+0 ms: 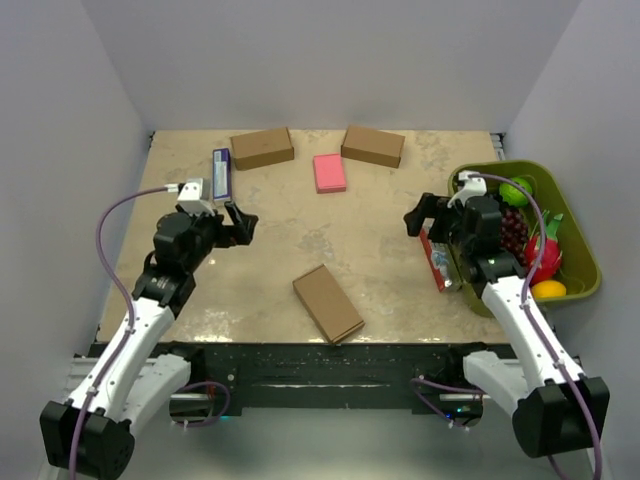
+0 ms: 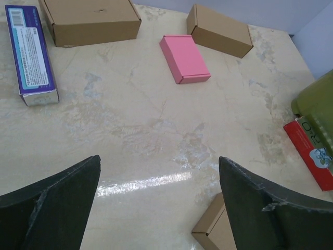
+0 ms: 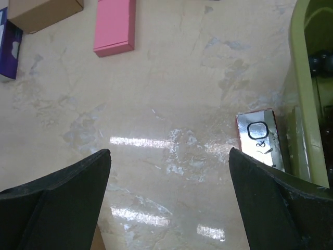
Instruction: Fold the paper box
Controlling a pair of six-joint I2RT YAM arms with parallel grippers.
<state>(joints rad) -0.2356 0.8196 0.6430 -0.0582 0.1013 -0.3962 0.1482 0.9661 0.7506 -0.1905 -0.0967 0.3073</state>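
Note:
The paper box (image 1: pixel 327 303) lies as a closed slim brown box on the table near the front middle, turned diagonally. Its corner shows at the bottom of the left wrist view (image 2: pixel 213 229). A sliver of it shows at the lower left of the right wrist view (image 3: pixel 97 242). My left gripper (image 1: pixel 240 224) hovers open and empty to the box's upper left, with bare table between its fingers (image 2: pixel 158 159). My right gripper (image 1: pixel 416 218) hovers open and empty to the box's upper right, above bare table (image 3: pixel 169 151).
Two ready-made brown boxes (image 1: pixel 262 148) (image 1: pixel 373 146) and a pink box (image 1: pixel 329 172) sit at the back. A purple carton (image 1: pixel 221 173) lies at the back left. A green basket (image 1: pixel 590 285) of fruit stands at the right, with a red carton (image 1: pixel 436 258) against it.

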